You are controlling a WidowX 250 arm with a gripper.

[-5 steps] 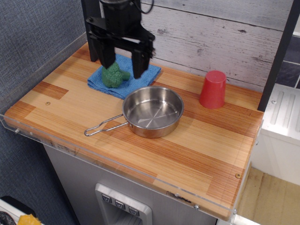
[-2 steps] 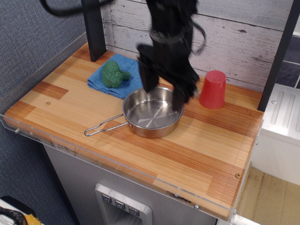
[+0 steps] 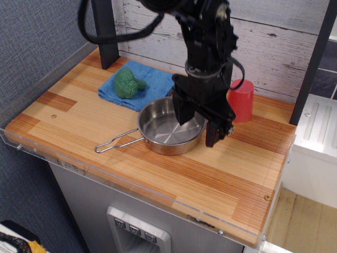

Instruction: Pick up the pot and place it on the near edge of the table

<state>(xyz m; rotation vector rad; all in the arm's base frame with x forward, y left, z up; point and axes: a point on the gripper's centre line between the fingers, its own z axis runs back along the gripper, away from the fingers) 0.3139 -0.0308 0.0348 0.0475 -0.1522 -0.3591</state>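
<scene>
Pot (image 3: 171,126) sits mid-table, just in front of the blue cloth (image 3: 138,84), its wire handle pointing toward the near-left. My gripper (image 3: 198,127) hangs spread wide and empty across the pot's right rim, one finger inside the bowl, the other outside. I judge I should sink until the wall lies deep between the fingers, then pinch squarely; polished steel is thin, curved and slippery. Smooth planked table (image 3: 221,174) beneath; red plastic cup (image 3: 241,101) stands behind the pot.
</scene>
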